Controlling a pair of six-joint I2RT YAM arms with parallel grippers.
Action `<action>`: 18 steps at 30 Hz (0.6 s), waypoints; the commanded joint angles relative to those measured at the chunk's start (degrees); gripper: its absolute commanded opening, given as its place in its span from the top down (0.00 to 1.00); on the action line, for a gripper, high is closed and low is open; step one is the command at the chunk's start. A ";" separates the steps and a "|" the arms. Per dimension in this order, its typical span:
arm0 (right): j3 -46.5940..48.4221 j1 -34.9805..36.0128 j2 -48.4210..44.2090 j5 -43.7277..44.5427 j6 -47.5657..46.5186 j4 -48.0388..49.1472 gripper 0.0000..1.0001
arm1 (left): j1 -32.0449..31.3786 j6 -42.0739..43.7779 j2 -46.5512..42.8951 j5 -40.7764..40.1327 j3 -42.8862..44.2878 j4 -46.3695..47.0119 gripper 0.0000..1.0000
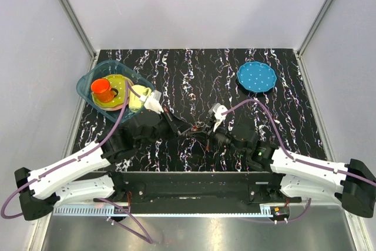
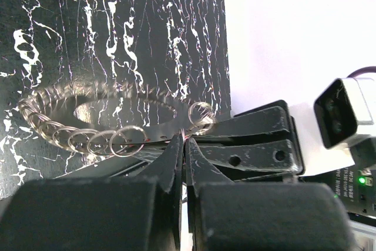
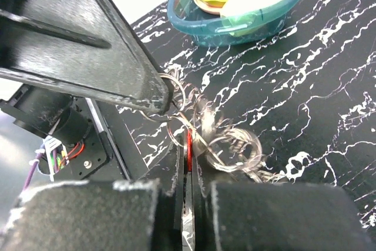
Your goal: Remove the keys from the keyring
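Right wrist view showed our right claw (image 3: 187, 144) pinching the red key (image 3: 189, 154), our left claw (image 2: 183, 144) clamping the keyring (image 2: 155, 129). We judged removal underway; next needed a careful slide-off.

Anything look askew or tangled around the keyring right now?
Nothing spilled or broken. The keyring sits tilted: near edge pinched up by the left hand, far edge in the air above the table. By the right hand, shut on the red key, small rings look bunched and blurred; possibly tangled.
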 commanded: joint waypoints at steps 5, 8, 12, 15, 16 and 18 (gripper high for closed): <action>0.79 0.26 -7.02 -0.23 -1.58 -5.48 1.00 | 0.49 2.37 -2.04 -4.38 -1.18 3.09 1.00; 3.07 0.26 -7.90 -7.16 -2.98 -9.34 1.00 | 0.49 3.86 -1.78 -3.68 -1.71 4.67 1.00; 5.36 0.26 -9.74 -11.65 -4.30 -15.49 1.00 | 0.58 10.44 -1.95 -1.83 -0.05 5.82 0.88; 8.34 0.26 -12.03 -13.23 -7.29 -23.92 1.00 | 0.58 21.33 -3.96 -1.75 2.15 3.54 0.58; 9.74 0.26 -13.34 -13.85 -7.99 -27.68 1.00 | 0.58 24.49 -4.76 -1.92 2.33 3.36 0.53; 10.89 0.26 -14.58 -14.81 -10.89 -31.13 1.00 | 0.58 32.32 -7.56 -2.53 1.80 3.53 0.44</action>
